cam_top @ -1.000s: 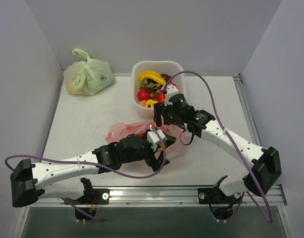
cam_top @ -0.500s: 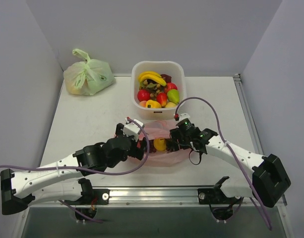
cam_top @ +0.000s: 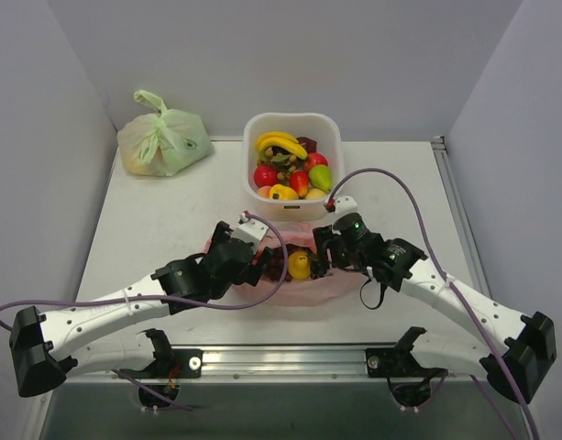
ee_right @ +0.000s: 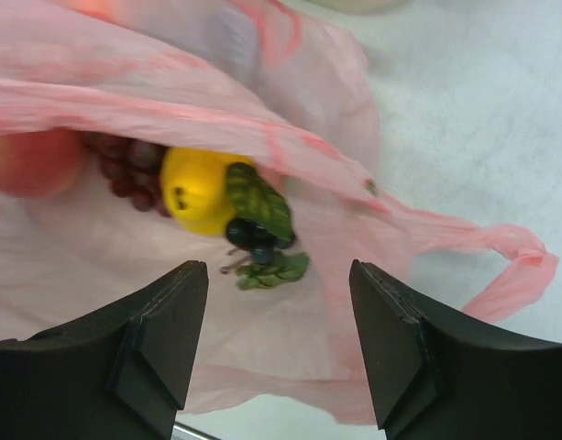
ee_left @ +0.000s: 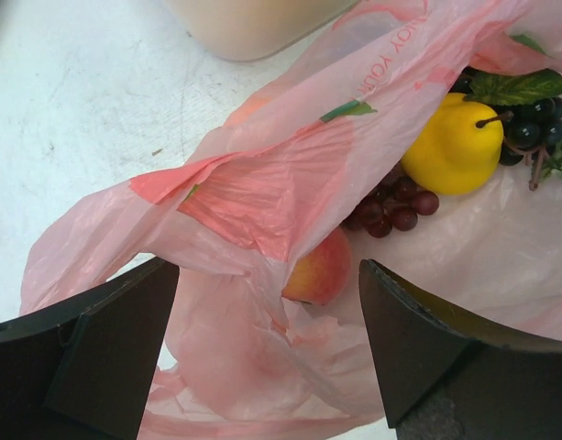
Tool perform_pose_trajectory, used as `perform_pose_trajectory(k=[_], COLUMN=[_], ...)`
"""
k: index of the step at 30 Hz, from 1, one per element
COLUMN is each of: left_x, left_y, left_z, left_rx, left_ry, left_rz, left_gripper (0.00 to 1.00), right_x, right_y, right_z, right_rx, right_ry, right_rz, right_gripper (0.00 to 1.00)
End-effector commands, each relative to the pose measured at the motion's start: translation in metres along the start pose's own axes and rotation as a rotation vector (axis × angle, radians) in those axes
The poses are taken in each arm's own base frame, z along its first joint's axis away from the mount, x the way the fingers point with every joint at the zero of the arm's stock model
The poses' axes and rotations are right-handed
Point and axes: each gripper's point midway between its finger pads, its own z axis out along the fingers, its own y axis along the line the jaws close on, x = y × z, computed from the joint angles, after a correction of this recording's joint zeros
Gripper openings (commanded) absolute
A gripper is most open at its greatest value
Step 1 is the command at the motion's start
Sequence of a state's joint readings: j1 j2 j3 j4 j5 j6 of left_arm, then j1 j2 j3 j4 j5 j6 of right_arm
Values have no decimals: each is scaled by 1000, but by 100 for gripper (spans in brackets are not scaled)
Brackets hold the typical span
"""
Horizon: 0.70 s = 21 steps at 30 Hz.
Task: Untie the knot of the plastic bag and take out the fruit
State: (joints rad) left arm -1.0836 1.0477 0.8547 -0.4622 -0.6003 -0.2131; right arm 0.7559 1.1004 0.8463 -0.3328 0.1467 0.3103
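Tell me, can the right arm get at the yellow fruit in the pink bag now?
Probably yes. The right claw is open and pointed at the yellow fruit, which lies in plain view in the open mouth of the pink bag. A green leaf and dark grapes lie against it and may get caught too.

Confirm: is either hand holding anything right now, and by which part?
Nothing is held. The left hand and the right hand both stand open over the plastic bag, with no part of it pinched.
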Motion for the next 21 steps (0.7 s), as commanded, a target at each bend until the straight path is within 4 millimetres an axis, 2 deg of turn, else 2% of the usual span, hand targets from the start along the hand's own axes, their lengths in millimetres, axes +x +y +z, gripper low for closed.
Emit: perform_pose_trajectory(k=[1,2,5,7,8,11,14,15,17,21], left_x=[-12,-14,-10,-10,-9,-7,-6,-8,-8,-9], left_y=[3,2,-1,-2,-1,1,3,5,6,6], left_z=[4,5,7,7,7,6,5,6,7,8], left_rx=[20,26,53,59,56,48,34,29,22,29], left_ry=[-57,-69,-68,-69,-68,-64,-60,-64,-61,-57], left_rz=[-35,-54,-78,-94,-97,-110,-123,-132,-147,-178], left_gripper=[90,89,87,87,87,86,86,86,86,86], right_x=[-21,-29,-34,-26,-17,19,71,89,110,132], right_y=[18,24,43,58,64,87,101,98,99,94], right_z=[-24,-28,-31,-27,-25,-21,-18,-16,-18,-18], right_rx=[-17,-24,-62,-97,-113,-206,-287,-283,-303,-281], right_ry=[-67,-88,-96,-60,-33,80,251,306,390,486], right_rz=[-65,-69,-74,-101,-101,-126,-110,-102,-108,-176], right_gripper=[64,63,61,55,47,39,32,29,28,26])
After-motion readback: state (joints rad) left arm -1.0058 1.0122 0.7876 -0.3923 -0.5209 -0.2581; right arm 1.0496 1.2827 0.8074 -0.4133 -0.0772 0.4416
